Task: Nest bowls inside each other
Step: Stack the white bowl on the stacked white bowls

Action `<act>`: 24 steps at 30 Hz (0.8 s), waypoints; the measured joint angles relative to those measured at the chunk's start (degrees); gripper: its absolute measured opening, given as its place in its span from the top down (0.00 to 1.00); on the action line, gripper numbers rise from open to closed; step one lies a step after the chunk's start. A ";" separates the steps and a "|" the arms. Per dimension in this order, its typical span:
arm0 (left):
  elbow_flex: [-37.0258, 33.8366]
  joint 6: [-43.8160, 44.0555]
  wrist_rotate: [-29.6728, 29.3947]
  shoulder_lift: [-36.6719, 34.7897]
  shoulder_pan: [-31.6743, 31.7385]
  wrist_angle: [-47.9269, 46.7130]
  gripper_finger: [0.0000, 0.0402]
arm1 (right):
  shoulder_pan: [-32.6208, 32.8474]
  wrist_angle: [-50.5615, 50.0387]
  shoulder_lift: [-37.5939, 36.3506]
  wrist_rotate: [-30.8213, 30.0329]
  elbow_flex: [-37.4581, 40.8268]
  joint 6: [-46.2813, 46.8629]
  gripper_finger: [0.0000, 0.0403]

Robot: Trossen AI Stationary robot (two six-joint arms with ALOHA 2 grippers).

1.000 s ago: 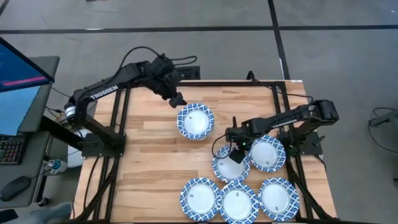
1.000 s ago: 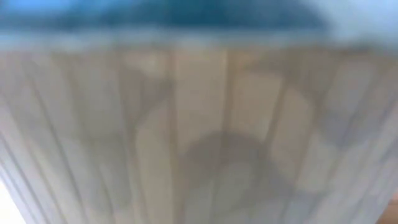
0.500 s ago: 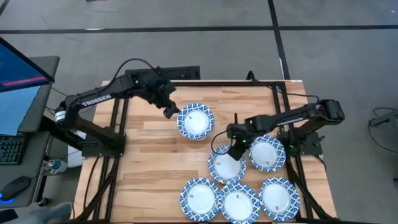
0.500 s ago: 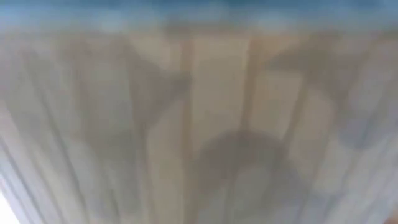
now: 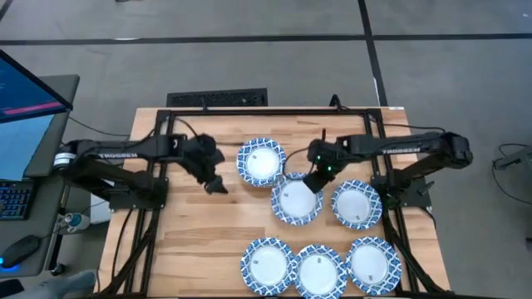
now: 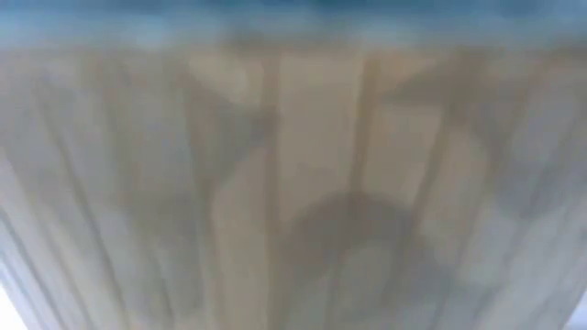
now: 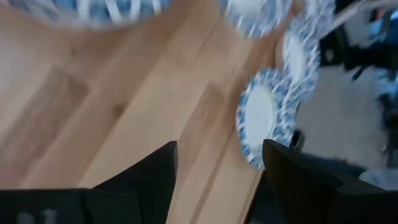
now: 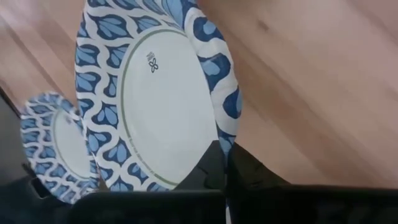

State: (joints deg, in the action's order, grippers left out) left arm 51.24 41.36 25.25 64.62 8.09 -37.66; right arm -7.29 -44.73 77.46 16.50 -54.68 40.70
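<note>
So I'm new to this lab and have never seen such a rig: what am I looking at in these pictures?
Two dark robot arms work at a wooden slatted table. One picture looks straight down from above; one sits at table height but shows only blur; two come from cameras on the wrists. Six round shallow bowls, white with blue patterned rims, are in sight, three of them in a row along the near edge. The right hand is shut on the rim of one bowl, seen close in its wrist picture. The left hand is open, holding nothing, over bare wood.
</note>
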 joint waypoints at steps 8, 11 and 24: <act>-6.54 3.00 0.91 3.23 -7.03 11.01 0.44 | -4.09 -3.89 1.17 0.01 -13.72 -3.07 0.98; -8.87 5.00 1.53 5.19 -7.96 16.44 0.44 | -6.02 -3.63 4.03 -1.39 -19.01 -3.64 0.98; -8.93 20.04 -4.21 18.72 -18.22 40.70 0.44 | -16.72 -3.04 16.72 -0.02 -26.67 -17.46 0.98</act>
State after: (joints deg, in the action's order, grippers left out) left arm 42.32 61.39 21.04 83.34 -10.14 3.03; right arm -24.00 -47.76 94.19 16.48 -81.35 23.24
